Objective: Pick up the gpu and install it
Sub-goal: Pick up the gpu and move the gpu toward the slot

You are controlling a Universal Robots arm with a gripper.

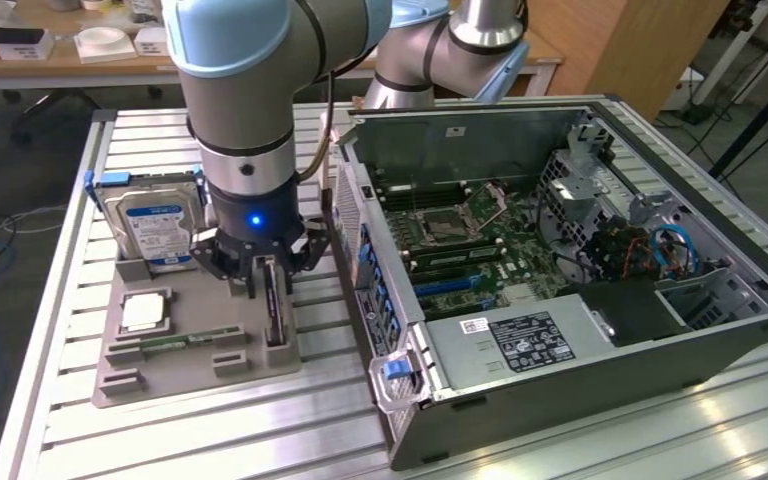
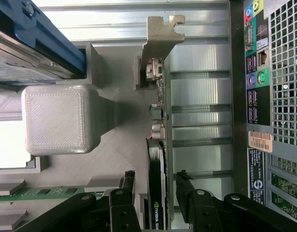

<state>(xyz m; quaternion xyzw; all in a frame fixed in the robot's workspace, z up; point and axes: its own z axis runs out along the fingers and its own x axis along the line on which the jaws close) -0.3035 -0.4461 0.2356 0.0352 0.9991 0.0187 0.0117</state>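
The gpu (image 1: pixel 275 312) stands on its long edge in a slot of the grey holder tray (image 1: pixel 184 372), to the exterior view's left of the open computer case (image 1: pixel 558 300). My gripper (image 1: pixel 268 272) hangs straight down over it. In the wrist view the gpu (image 2: pixel 157 164) runs between the two black fingers (image 2: pixel 126 186), its silver bracket (image 2: pixel 159 43) at the far end. The gripper (image 2: pixel 155 176) is open, one finger on each side of the card with a gap to each.
A silver hard drive (image 1: pixel 157 225) with a blue-white label stands at the tray's back. A processor (image 1: pixel 144 312) and a green memory stick (image 1: pixel 177 343) lie on the tray. The motherboard (image 1: pixel 471 250) lies exposed inside the case.
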